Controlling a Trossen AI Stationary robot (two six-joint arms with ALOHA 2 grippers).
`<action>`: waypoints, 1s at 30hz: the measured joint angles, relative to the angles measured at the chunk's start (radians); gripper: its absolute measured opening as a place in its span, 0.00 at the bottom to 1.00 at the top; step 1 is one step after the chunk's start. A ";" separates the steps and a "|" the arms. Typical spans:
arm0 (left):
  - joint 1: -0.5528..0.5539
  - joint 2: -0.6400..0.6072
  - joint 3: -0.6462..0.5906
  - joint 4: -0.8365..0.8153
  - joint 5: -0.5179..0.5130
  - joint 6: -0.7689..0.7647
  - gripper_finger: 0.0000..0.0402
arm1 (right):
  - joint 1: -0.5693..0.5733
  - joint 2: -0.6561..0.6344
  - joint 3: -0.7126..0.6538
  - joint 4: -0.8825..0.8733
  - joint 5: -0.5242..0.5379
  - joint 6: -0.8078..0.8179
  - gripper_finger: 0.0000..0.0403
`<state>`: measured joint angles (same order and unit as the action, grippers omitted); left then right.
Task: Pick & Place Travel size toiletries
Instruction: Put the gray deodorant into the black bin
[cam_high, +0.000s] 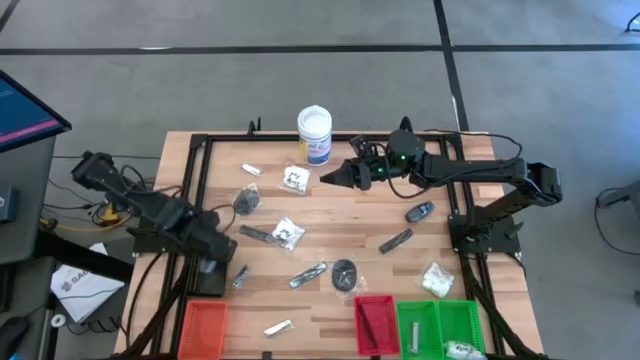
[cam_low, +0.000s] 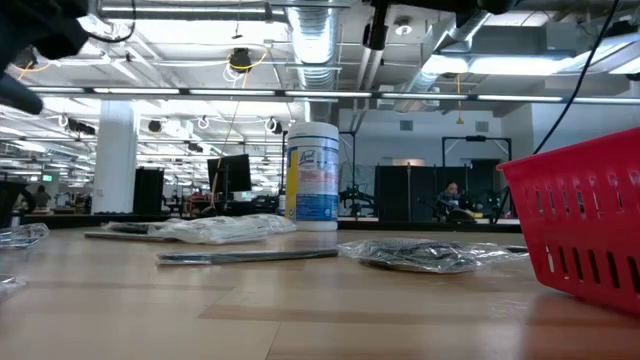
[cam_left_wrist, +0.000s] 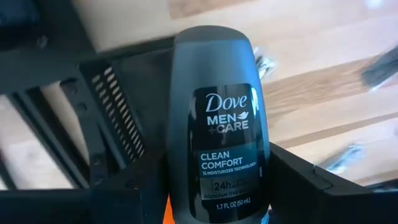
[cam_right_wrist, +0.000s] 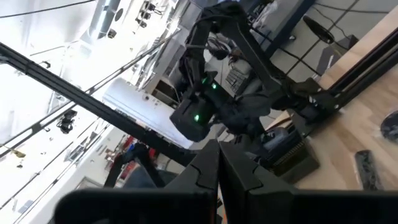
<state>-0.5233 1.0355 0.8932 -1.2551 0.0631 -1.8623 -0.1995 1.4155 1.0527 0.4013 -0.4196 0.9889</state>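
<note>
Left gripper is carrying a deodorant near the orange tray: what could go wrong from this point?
The left gripper holds the Dove roll-on by its lower end only; the smooth bottle might tip or slip. It hangs near the orange tray edge, so an early release could miss. The right gripper, shut, hovers by the white tub.

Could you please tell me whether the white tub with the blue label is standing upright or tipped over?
Upright. The white tub stands on its base on the table in the low view, its label level.

a smooth, slightly glossy dark grey plastic deodorant bottle (cam_left_wrist: 214, 124) sits over the pale matt wooden plank tabletop (cam_high: 330, 310) with its red plastic mesh basket (cam_low: 585, 225).
</note>
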 joint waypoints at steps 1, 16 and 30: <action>-0.025 0.015 0.000 0.000 0.000 -0.020 0.51 | 0.004 0.000 0.000 0.002 -0.001 0.004 0.00; -0.210 0.183 -0.023 0.015 -0.060 -0.010 0.51 | 0.025 0.000 0.000 0.016 0.000 -0.001 0.00; -0.228 0.183 -0.155 0.177 -0.029 -0.024 0.51 | 0.076 0.000 0.000 0.052 0.001 -0.001 0.00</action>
<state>-0.7513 1.2182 0.7379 -1.0777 0.0338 -1.8866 -0.1238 1.4155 1.0527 0.4530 -0.4183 0.9881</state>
